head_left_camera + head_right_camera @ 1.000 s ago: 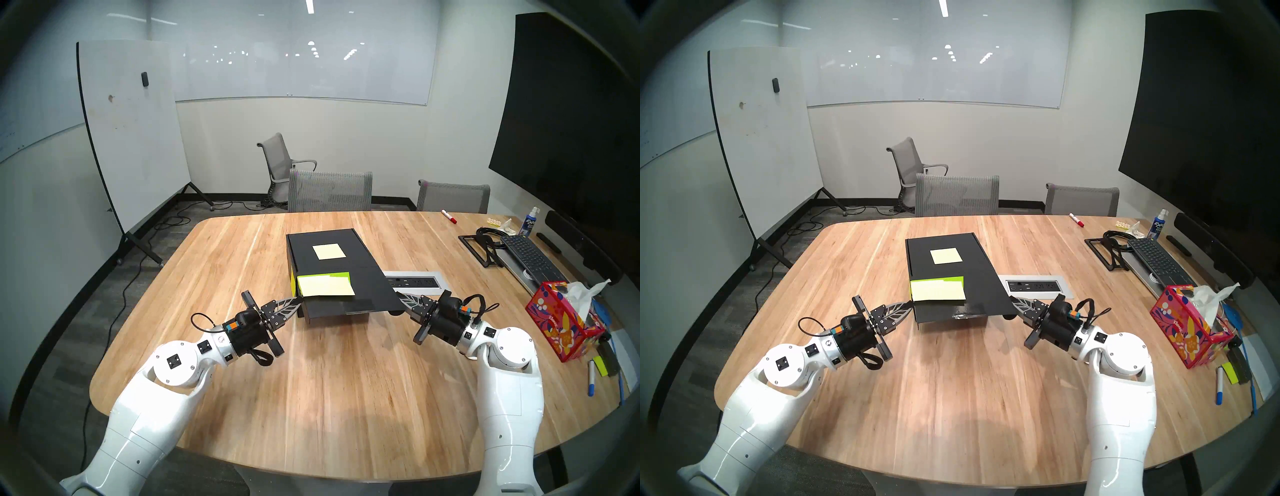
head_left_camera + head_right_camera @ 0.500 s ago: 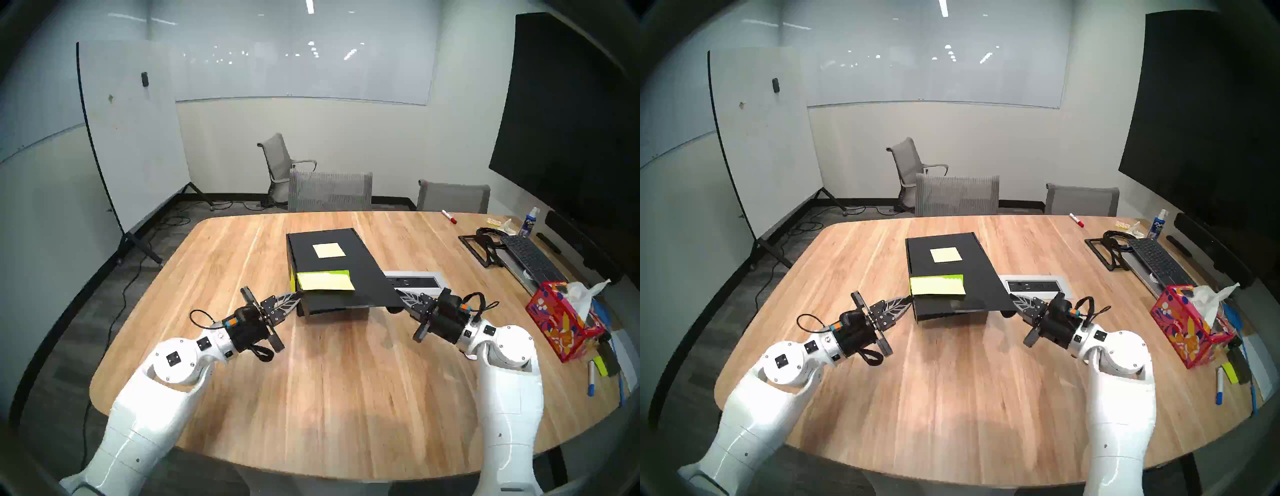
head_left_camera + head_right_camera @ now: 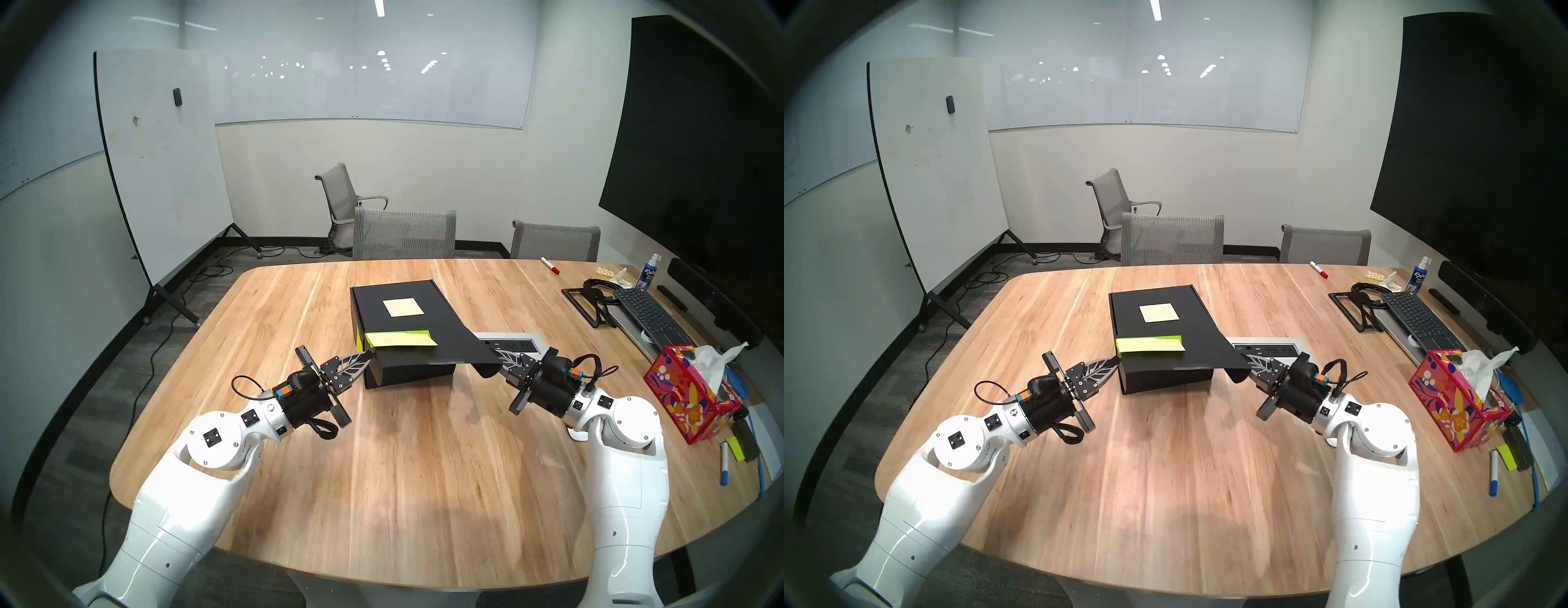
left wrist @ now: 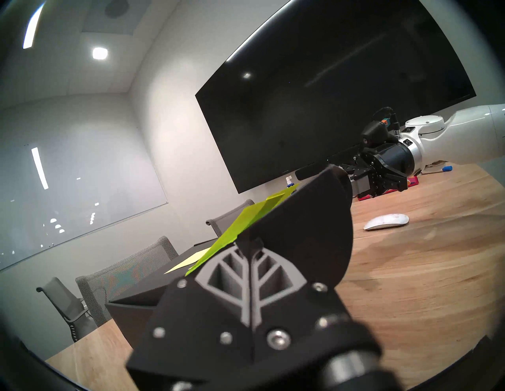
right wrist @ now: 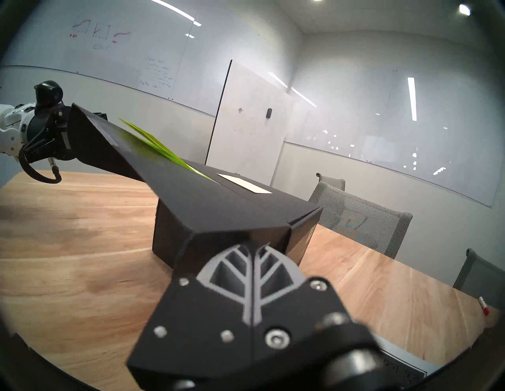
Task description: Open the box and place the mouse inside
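Note:
The black box [image 3: 407, 370] stands mid-table with a yellow sticky note [image 3: 403, 306] on top. Its front flap lid [image 3: 458, 342] is raised and carries more sticky notes [image 3: 401, 339]. My left gripper [image 3: 368, 356] is shut, its tip under the flap's left corner. My right gripper [image 3: 492, 354] is shut too, its tip under the right corner. The wrist views show the same contact for the left gripper [image 4: 250, 243] and the right gripper [image 5: 252, 247]. The white mouse [image 4: 386, 221] lies on the table below my right gripper. The head views mostly hide it behind my right arm.
A power outlet panel [image 3: 515, 342] is set into the table right of the box. Along the right edge are a red floral tissue box [image 3: 689, 392], a keyboard [image 3: 649, 314], markers [image 3: 725, 465] and a spray bottle [image 3: 649, 271]. Grey chairs [image 3: 405, 233] stand behind the table.
Both grippers have risen, swinging the flap's front edge up and back. More of the box's front wall now shows.

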You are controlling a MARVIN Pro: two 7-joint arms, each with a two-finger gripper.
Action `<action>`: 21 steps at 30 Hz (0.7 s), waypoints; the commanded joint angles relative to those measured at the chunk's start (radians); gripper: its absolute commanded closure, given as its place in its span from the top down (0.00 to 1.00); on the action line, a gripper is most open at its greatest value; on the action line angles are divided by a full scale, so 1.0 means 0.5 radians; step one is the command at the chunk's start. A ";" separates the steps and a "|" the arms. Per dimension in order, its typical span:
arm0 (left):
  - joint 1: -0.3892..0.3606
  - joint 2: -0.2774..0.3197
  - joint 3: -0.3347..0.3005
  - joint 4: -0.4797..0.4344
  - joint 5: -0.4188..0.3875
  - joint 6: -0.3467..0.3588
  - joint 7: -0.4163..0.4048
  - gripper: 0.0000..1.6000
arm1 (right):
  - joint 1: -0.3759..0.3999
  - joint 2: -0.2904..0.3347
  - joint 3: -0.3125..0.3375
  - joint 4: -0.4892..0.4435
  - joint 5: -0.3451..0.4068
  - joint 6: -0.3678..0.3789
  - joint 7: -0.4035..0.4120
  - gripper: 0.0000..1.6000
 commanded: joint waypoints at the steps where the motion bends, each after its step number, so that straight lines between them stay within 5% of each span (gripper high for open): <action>1: 0.026 -0.008 -0.009 -0.118 -0.012 0.001 0.016 0.00 | -0.023 -0.057 -0.014 -0.097 0.043 0.005 0.005 0.00; 21: 0.040 -0.009 -0.064 -0.216 -0.053 0.040 0.063 0.00 | -0.041 -0.092 0.002 -0.180 0.062 0.029 -0.005 0.00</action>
